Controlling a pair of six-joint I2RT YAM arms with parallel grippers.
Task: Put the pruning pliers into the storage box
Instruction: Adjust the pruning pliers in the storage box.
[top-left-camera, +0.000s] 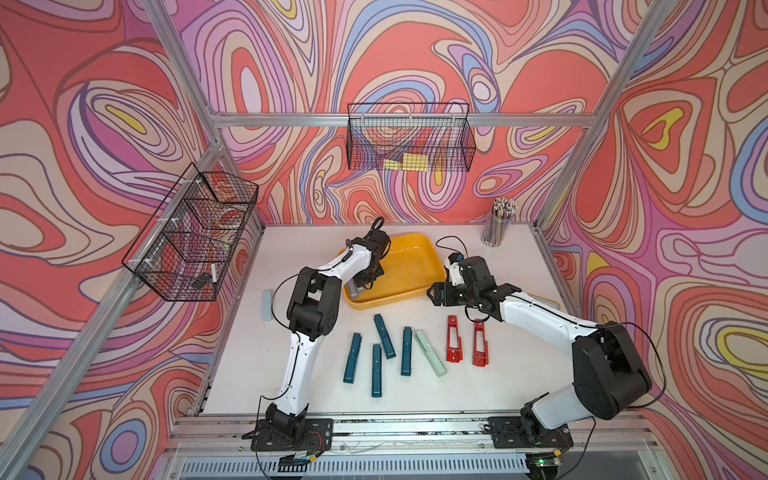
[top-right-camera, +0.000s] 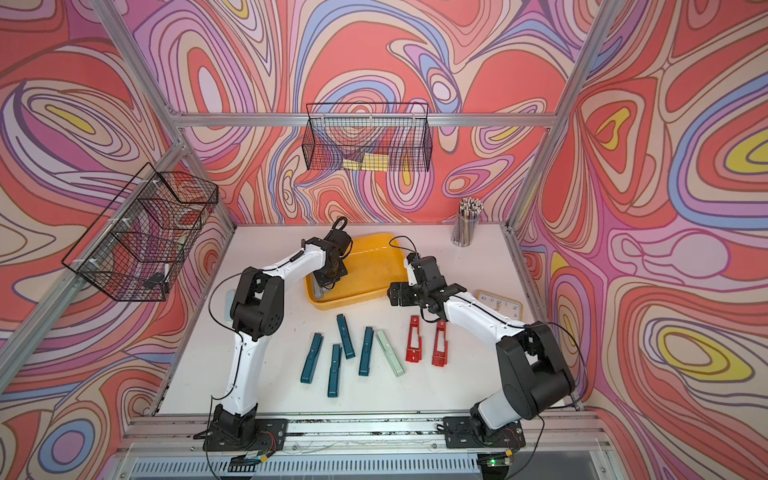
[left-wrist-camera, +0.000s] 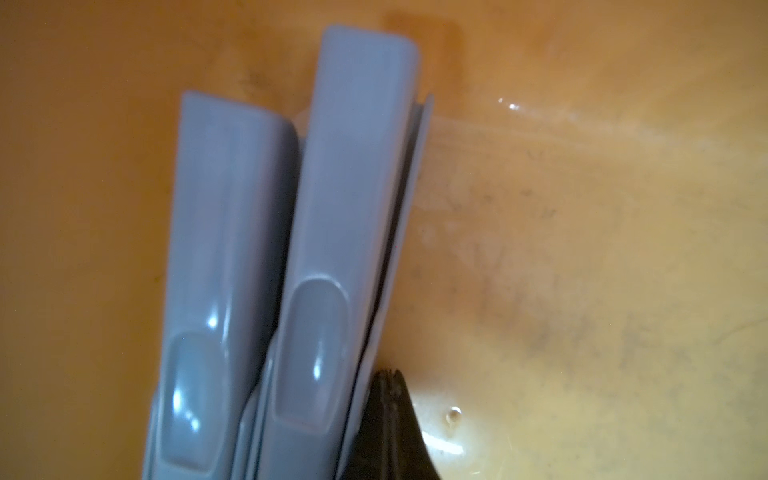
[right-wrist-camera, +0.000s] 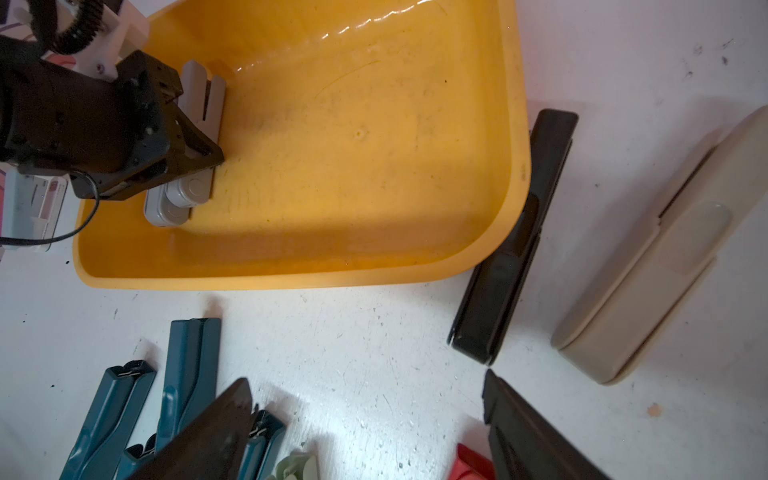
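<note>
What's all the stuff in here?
storage box: one, yellow, middle of table
grey pliers: two, grey, inside box
teal pliers: four, teal, table front
mint pliers: one, mint, beside teal ones
red pliers: two, red, near right arm
black pliers: one, black, beside box
beige pliers: one, beige, beside black one
wire baskets: two, black, on walls
pencil cup: one, clear, back right corner
clock: one, yellow-rimmed, by right arm
left gripper: shut, inside box
right gripper: open, above table
</note>
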